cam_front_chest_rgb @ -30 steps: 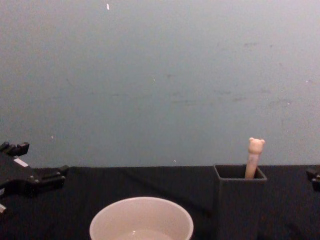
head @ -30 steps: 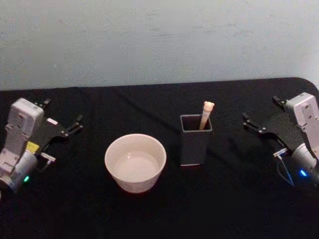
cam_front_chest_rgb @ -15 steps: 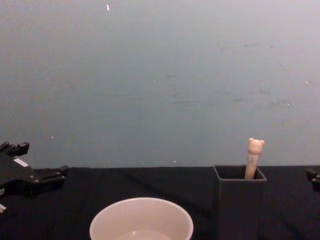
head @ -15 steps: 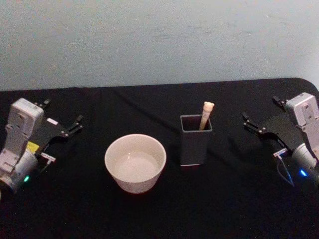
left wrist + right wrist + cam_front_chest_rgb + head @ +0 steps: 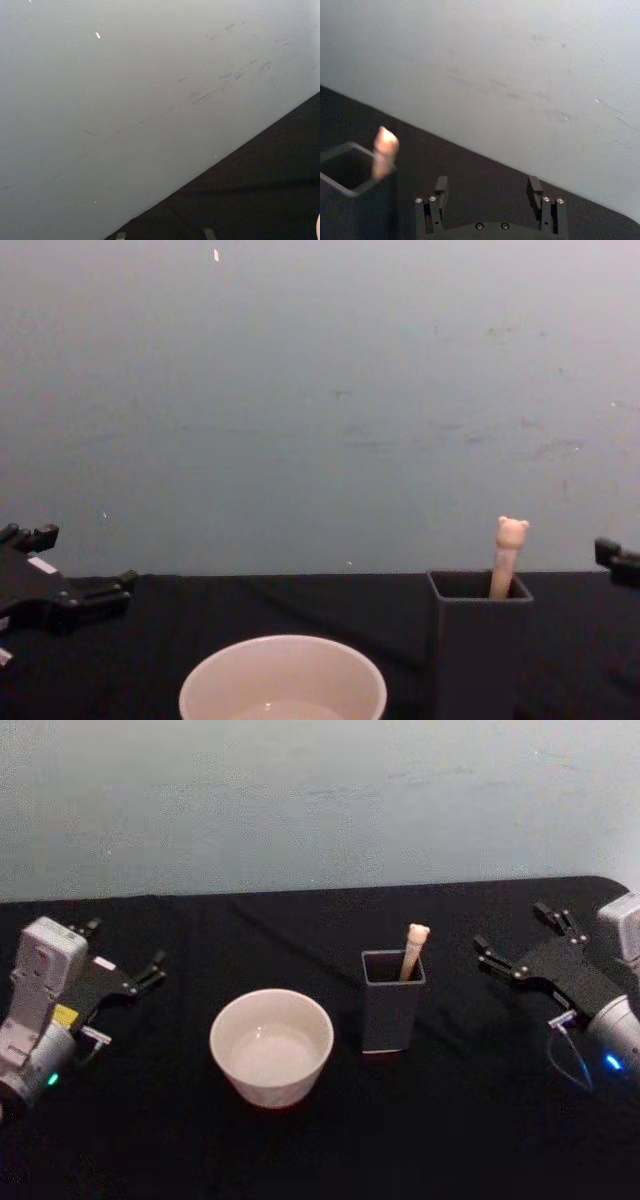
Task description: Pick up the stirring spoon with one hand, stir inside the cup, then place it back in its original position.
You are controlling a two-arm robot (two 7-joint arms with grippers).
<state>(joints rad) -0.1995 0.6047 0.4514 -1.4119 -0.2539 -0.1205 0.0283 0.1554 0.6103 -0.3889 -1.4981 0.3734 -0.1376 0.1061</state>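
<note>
Spanning the whole work area, the black table [image 5: 300, 1150] is recorded as unchanged.

The right gripper [image 5: 510, 925] is noted as the one mover. Against the head views of one second and half a second ago, it is shifted inward toward the holder [image 5: 392, 1005], and in the chest view it is seen higher at the right edge. Its fingers [image 5: 440, 192] are held wide apart with nothing between them, and it is kept well apart from the holder. The reach is judged to be just begun, with no pick-up made yet.

The left gripper [image 5: 123, 945] is parked at the table's left, fingers spread, placed as before.

The cup [image 5: 271, 1045] is left untouched near centre. The holder is stood upright beside it, unmoved.

The spoon [image 5: 413, 952] is kept in the holder, its bear-head top clear of the rim.
</note>
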